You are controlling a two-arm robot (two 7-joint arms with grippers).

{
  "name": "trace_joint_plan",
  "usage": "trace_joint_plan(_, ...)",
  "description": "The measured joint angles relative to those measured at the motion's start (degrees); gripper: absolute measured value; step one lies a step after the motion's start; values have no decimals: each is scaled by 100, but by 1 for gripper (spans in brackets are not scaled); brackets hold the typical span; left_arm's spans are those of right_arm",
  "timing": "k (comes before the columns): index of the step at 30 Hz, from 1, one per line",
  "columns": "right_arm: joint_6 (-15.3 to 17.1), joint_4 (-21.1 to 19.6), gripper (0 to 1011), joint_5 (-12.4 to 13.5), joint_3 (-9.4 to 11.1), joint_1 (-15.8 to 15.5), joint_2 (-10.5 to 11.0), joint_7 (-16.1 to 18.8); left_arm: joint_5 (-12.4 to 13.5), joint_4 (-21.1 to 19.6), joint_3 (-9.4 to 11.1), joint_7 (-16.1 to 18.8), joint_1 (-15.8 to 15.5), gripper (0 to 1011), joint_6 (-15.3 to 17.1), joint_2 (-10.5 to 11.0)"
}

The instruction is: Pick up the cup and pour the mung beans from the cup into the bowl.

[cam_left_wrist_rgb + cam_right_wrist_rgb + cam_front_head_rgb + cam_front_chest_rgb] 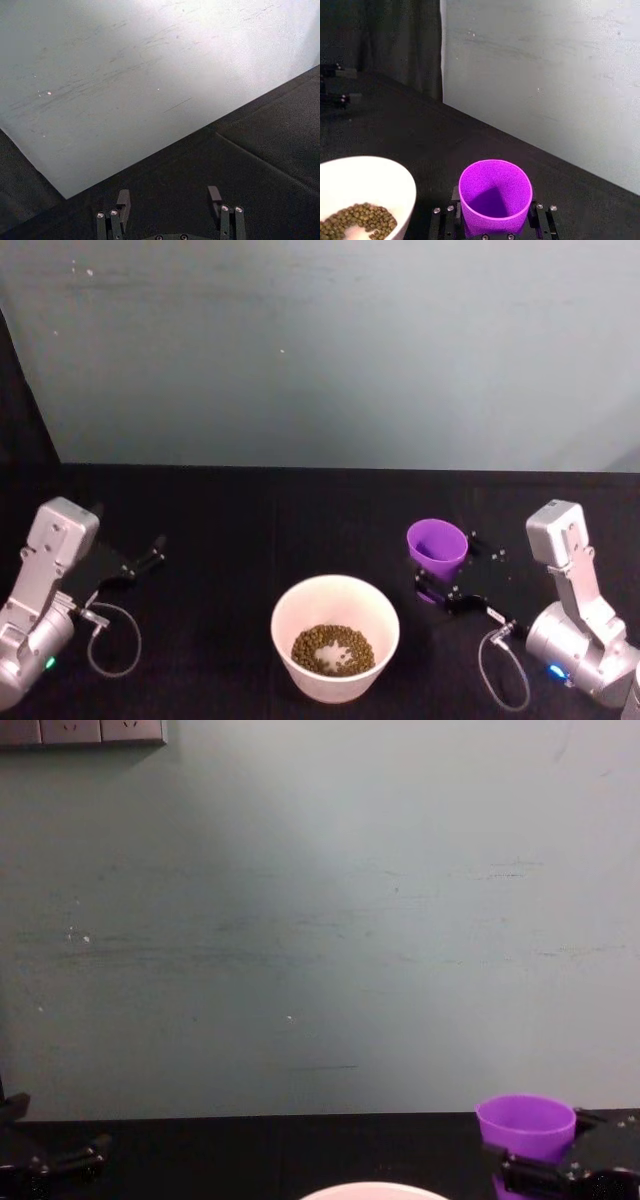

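Smooth purple plastic on the cup, faintly translucent. Matt white bowl, perhaps paper. Dull black cloth over the table. Scuffed matt wall. Brushed silvery metal-looking arm housings.

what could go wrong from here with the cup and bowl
1. The right gripper holds the cup low on its tapering wall, upright beside the bowl. Opening before the base is set down could tip it.
2. The mung beans are already in the bowl and the cup looks empty in the right wrist view. A sideways move could knock the rim and spill them.

The left gripper is open at the table's left.
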Motion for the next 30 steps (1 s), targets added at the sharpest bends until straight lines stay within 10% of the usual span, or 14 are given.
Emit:
trace_joint_plan(21, -188, 80, 732, 67, -66, 16, 12, 57, 0, 0, 1, 0, 0, 1003, -1, 0)
trace_joint_plan(30, -932, 354, 733, 41, -126, -1, 10, 154, 0, 0, 0, 0, 0, 1003, -1, 0)
